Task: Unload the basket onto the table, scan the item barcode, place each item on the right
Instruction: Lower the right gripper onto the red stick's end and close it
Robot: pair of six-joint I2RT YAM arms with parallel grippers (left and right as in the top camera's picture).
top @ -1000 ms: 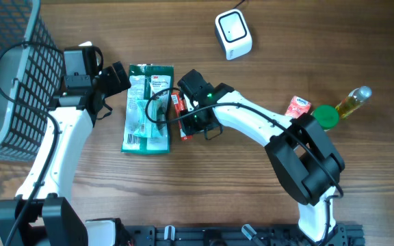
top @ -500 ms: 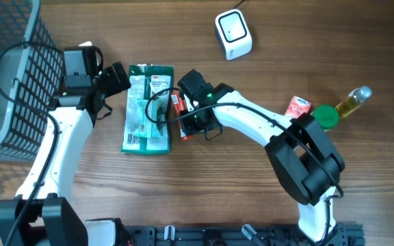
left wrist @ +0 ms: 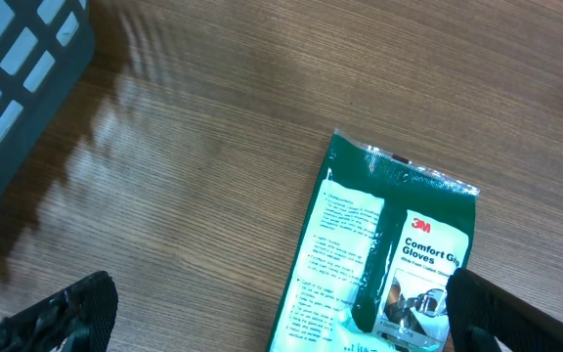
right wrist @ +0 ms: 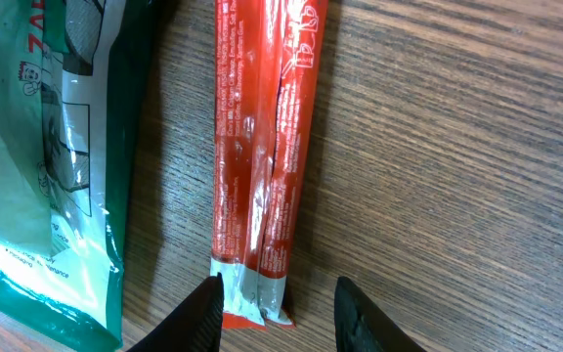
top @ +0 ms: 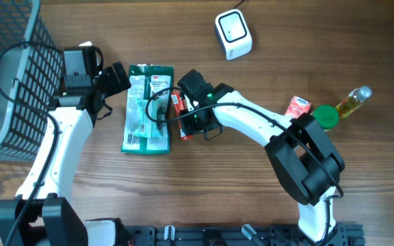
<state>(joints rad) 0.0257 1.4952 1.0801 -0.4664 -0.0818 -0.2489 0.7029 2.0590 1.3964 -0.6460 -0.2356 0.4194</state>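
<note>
A red stick packet [right wrist: 262, 147] lies flat on the wooden table, just right of a green pack of gloves [right wrist: 57, 176]. My right gripper [right wrist: 277, 313] is open, its jaws straddling the packet's white-banded near end: the left jaw sits at the packet's edge and the right jaw stands apart from it. From above, the right gripper [top: 187, 126] hovers over the red packet [top: 177, 108] beside the glove pack [top: 147, 109]. My left gripper [left wrist: 281, 323] stands wide open just left of the glove pack [left wrist: 389, 254], holding nothing. The white scanner [top: 233, 33] sits at the back.
A dark mesh basket [top: 5, 75] stands at the far left, and its wall [left wrist: 18, 68] shows in the left wrist view. A red carton [top: 297, 106], a green lid [top: 325, 116] and a yellow oil bottle [top: 353, 101] lie at the right.
</note>
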